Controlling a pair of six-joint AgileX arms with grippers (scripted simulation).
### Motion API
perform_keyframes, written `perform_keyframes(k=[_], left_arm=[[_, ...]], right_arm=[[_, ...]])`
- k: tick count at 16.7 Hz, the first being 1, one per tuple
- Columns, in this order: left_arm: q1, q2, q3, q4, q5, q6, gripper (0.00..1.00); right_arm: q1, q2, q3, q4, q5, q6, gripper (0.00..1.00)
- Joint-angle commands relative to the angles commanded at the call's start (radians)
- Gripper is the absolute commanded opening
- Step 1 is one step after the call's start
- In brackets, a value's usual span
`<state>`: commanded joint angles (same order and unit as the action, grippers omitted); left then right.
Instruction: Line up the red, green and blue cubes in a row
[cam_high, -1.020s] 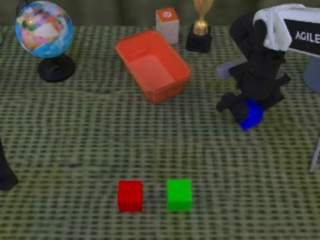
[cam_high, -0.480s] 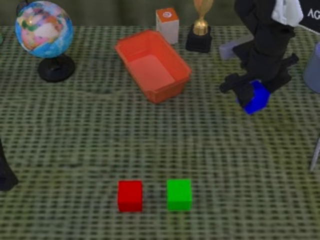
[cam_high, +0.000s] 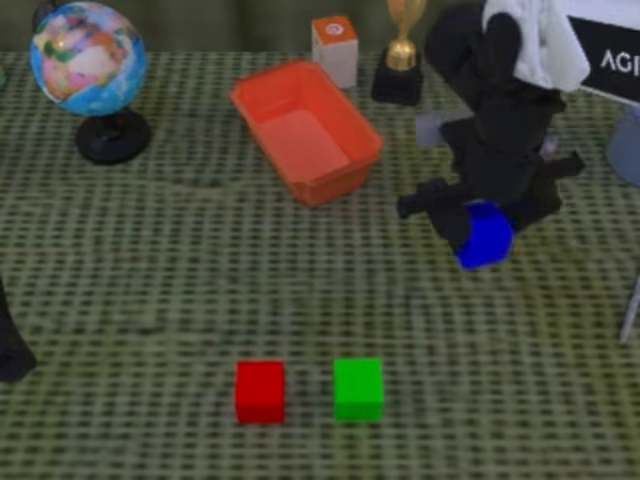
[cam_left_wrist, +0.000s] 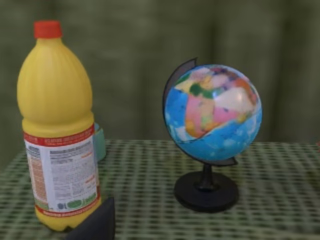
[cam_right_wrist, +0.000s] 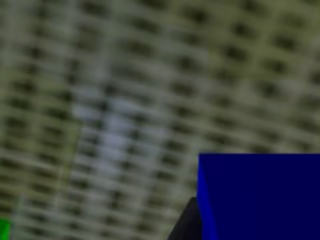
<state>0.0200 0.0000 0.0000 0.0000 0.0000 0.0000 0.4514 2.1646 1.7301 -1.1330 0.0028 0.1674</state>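
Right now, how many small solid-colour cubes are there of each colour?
Small bright red cube: 1, on the table
Small bright green cube: 1, beside the red
Small deep blue cube: 1, in the right gripper
Total: 3

Table covered w/ green woven-check cloth, fills nearly all of top view. Behind far edge, dull olive-green wall w/ faint vertical folds, like a curtain. Light even & soft, only short shadows under objects. No windows or floor visible; no other furniture in view.
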Motion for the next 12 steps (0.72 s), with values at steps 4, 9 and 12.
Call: perform_keyframes(k=[4, 9, 12], left_arm=[[0.0, 0.0, 0.0, 0.0, 0.0, 0.0, 1.0], [0.0, 0.0, 0.0, 0.0, 0.0, 0.0, 1.0], [0.0, 0.0, 0.0, 0.0, 0.0, 0.0, 1.0]], right_arm=[[0.126, -0.171, -0.252, 0.059, -0.002, 0.311, 0.0], [0.24, -0.34, -0.464, 0.123, -0.002, 0.537, 0.0], [0.25, -0.356, -0.479, 0.13, -0.002, 0.553, 0.0]])
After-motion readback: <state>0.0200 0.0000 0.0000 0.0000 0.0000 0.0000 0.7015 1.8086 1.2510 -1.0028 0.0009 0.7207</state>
